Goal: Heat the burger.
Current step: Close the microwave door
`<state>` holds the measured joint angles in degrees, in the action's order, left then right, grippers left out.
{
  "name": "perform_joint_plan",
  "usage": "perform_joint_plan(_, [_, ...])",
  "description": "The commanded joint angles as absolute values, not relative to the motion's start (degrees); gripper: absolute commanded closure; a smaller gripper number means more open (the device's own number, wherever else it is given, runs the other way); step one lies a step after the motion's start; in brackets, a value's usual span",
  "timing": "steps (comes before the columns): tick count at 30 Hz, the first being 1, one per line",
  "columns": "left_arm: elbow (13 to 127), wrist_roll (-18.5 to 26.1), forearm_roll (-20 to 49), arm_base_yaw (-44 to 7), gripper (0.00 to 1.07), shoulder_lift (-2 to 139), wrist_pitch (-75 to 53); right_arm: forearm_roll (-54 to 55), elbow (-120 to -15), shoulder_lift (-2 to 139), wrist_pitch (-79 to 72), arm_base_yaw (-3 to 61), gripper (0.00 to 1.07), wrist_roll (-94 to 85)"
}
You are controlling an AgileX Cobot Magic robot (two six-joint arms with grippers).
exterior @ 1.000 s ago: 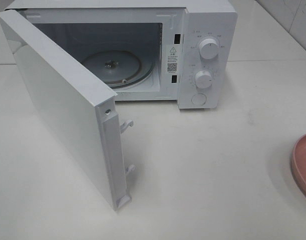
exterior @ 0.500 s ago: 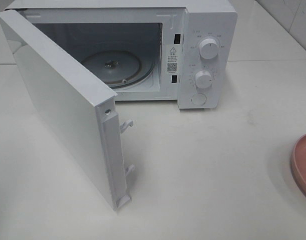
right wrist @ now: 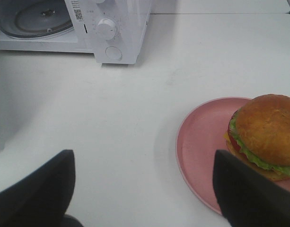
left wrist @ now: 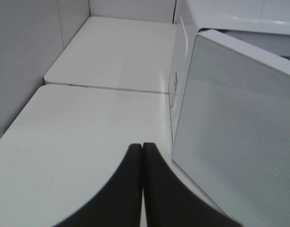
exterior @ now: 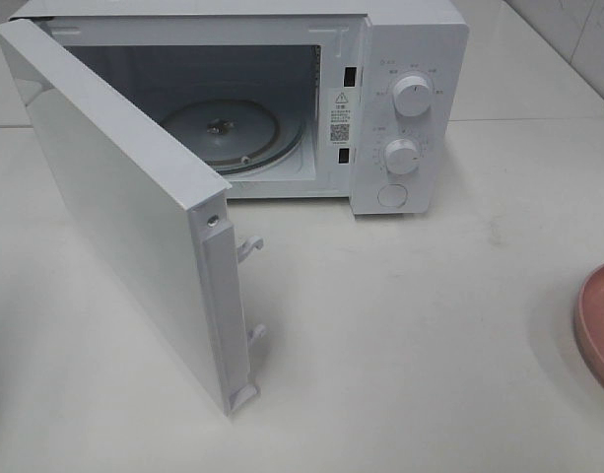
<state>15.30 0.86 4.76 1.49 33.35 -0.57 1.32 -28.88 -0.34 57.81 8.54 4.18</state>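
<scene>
Left gripper (left wrist: pixel 143 156): jaws pressed together, low over worktop (left wrist: pixel 88 132). Right gripper (right wrist: pixel 145 189): jaws spread, empty. Burger (right wrist: pixel 265 135): upright on pink plate (right wrist: pixel 201 142).

White enamelled microwave (exterior: pixel 410 59) on a smooth pale tabletop (exterior: pixel 430 345), with a pink plate (right wrist: pixel 201 142) and burger (right wrist: pixel 265 135).

The microwave casing and door (exterior: pixel 124 227) look like smooth painted metal or plastic with a soft sheen; the door's window panel (left wrist: pixel 234 142) shows a fine dotted mesh texture. The turntable (exterior: pixel 223 130) is clear, glossy glass. The knobs (exterior: pixel 412 96) appear to be white plastic. The plate has a matt pink finish. The burger's bun is glossy golden-brown; its lettuce edge is frilled. The gripper fingers (left wrist: pixel 130 189) look matt black.
</scene>
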Motion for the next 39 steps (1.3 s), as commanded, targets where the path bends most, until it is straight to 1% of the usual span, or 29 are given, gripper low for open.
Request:
perform_joint_plan(1, [14.38, 0.92, 4.47, 1.20, 1.07, 36.15, 7.33, 1.38, -28.53, -1.78, 57.07, 8.25, 0.31, 3.44])
perform_joint_plan(5, [14.15, 0.00, 0.00, 1.20, 1.07, 44.81, 14.67, 1.38, -28.53, -1.78, 57.07, 8.25, 0.31, 3.44])
perform_joint_plan(7, [14.15, -0.34, -0.74, 1.20, 1.07, 46.52, 15.70, 1.38, -28.53, -1.78, 57.07, 8.25, 0.31, 3.44])
perform_joint_plan(8, [14.15, -2.69, -2.06, 1.20, 1.07, 49.33, 17.42, 1.38, -28.53, -1.78, 57.07, 8.25, 0.31, 3.44])
perform_joint_plan(9, [14.15, -2.69, -2.06, 1.20, 1.07, 49.33, 17.42, 1.38, -28.53, -1.78, 57.07, 8.25, 0.31, 3.44])
perform_joint_plan(10, [14.15, -5.16, -4.18, 1.20, 1.07, 52.02, 19.19, 1.38, -28.53, -1.78, 57.07, 8.25, 0.31, 3.44])
perform_joint_plan(11, [14.15, -5.16, -4.18, 1.20, 1.07, 52.02, 19.19, 1.38, -28.53, -1.78, 57.07, 8.25, 0.31, 3.44])
perform_joint_plan(13, [14.15, -9.05, -9.22, 1.20, 1.07, 55.18, 22.80, 1.38, -28.53, -1.78, 57.07, 8.25, 0.31, 3.44])
perform_joint_plan(14, [14.15, -9.05, -9.22, 1.20, 1.07, 55.18, 22.80, 1.38, -28.53, -1.78, 57.07, 8.25, 0.31, 3.44])
perform_joint_plan(15, [14.15, -11.69, -13.41, 1.20, 1.07, 56.95, 25.90, 1.38, -28.53, -1.78, 57.07, 8.25, 0.31, 3.44])
perform_joint_plan(16, [14.15, -11.69, -13.41, 1.20, 1.07, 56.95, 25.90, 1.38, -28.53, -1.78, 57.07, 8.25, 0.31, 3.44])
perform_joint_plan(17, [14.15, -13.01, -15.41, 1.20, 1.07, 58.10, 27.79, 1.38, -28.53, -1.78, 57.07, 8.25, 0.31, 3.44])
perform_joint_plan(18, [14.15, -16.16, -18.68, 1.20, 1.07, 60.50, 31.17, 1.38, -28.53, -1.78, 57.07, 8.25, 0.31, 3.44])
perform_joint_plan(19, [14.15, -16.16, -18.68, 1.20, 1.07, 60.50, 31.17, 1.38, -28.53, -1.78, 57.07, 8.25, 0.31, 3.44])
perform_joint_plan(20, [14.15, -18.33, -21.72, 1.20, 1.07, 62.80, 33.75, 1.38, -28.53, -1.78, 57.07, 8.25, 0.31, 3.44])
perform_joint_plan(23, [14.15, -20.34, -23.78, 0.97, 1.07, 66.41, 37.82, 1.38, -28.53, -1.78, 57.07, 8.25, 0.31, 3.44])
perform_joint_plan(25, [14.15, -20.23, -23.55, 0.29, 1.07, 67.61, 39.02, 1.38, -28.53, -1.78, 57.07, 8.25, 0.31, 3.44])
perform_joint_plan(27, [14.55, -17.70, -22.46, -2.64, 1.07, 70.87, 40.97, 1.38, -28.53, -1.78, 57.07, 8.25, 0.31, 3.44])
perform_joint_plan(28, [14.55, -17.70, -22.46, -2.64, 1.07, 70.87, 40.97, 1.38, -28.53, -1.78, 57.07, 8.25, 0.31, 3.44])
perform_joint_plan(29, [15.24, -16.16, -19.65, -5.56, 1.07, 73.22, 40.97, 1.38, -28.53, -1.78, 57.07, 8.25, 0.31, 3.44])
perform_joint_plan(30, [15.24, -16.16, -19.65, -5.56, 1.07, 73.22, 40.97, 1.38, -28.53, -1.78, 57.07, 8.25, 0.31, 3.44])
perform_joint_plan(31, [15.53, -15.41, -18.16, -6.59, 1.07, 74.14, 41.08, 1.38, -28.53, -1.78, 57.07, 8.25, 0.31, 3.44])
perform_joint_plan(32, [15.87, -13.81, -14.50, -9.00, 1.07, 75.97, 41.77, 1.38, -28.53, -1.78, 57.07, 8.25, 0.31, 3.44])
perform_joint_plan(33, [15.87, -13.81, -14.50, -9.00, 1.07, 75.97, 41.77, 1.38, -28.53, -1.78, 57.07, 8.25, 0.31, 3.44])
perform_joint_plan(34, [16.39, -11.57, -11.86, -11.23, 1.07, 78.09, 42.86, 1.38, -28.53, -1.78, 57.07, 8.25, 0.31, 3.44])
perform_joint_plan(35, [16.39, -11.57, -11.86, -11.23, 1.07, 78.09, 42.86, 1.38, -28.53, -1.78, 57.07, 8.25, 0.31, 3.44])
perform_joint_plan(36, [16.84, -9.34, -9.74, -13.24, 1.07, 80.33, 44.40, 1.38, -28.53, -1.78, 57.07, 8.25, 0.31, 3.44])
perform_joint_plan(38, [17.02, -8.59, -9.00, -14.09, 1.07, 81.30, 45.03, 1.38, -28.53, -1.78, 57.07, 8.25, 0.31, 3.44])
perform_joint_plan(39, [17.59, -7.33, -6.76, -16.21, 1.07, 83.77, 46.35, 1.38, -28.53, -1.78, 57.07, 8.25, 0.31, 3.44])
